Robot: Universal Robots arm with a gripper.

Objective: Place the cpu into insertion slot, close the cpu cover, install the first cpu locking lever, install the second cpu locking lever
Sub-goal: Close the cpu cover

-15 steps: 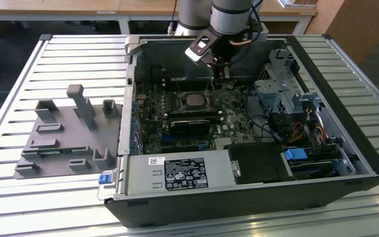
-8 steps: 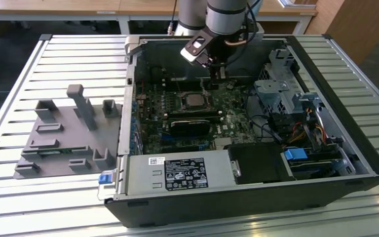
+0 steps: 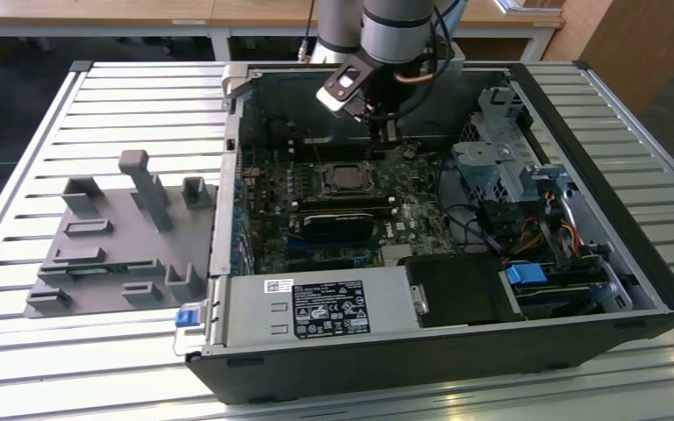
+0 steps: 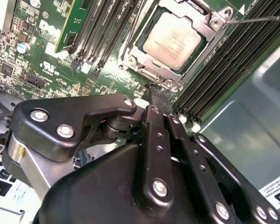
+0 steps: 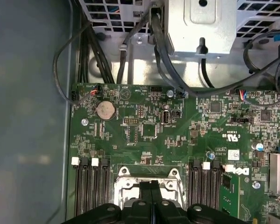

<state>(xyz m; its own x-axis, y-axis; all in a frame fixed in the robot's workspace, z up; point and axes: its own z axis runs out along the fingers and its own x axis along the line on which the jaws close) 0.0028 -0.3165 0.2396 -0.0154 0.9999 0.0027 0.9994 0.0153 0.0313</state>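
The cpu [image 4: 175,41], a silver-grey square chip, lies flat in the insertion slot [image 3: 346,179] on the green board. The cpu cover [image 4: 147,65], a silvery frame, lies down around it. A thin metal locking lever [image 4: 261,19] runs out from the cover's corner across the memory slots. My gripper [image 4: 155,91] hangs just above the socket's edge near the cover's tab, with its black fingers pressed together and nothing held. In the first wrist view the gripper [image 5: 150,186] hides the socket's middle. In the exterior view the gripper [image 3: 384,132] is just behind the socket.
Long black memory slots [image 5: 88,186] flank the socket, and a green module [image 4: 72,23] stands in one. Black cables [image 5: 163,51] and a metal drive cage [image 3: 495,167] lie beyond. The power supply [image 3: 313,307] fills the case front. A grey fixture [image 3: 115,237] sits on the slatted table.
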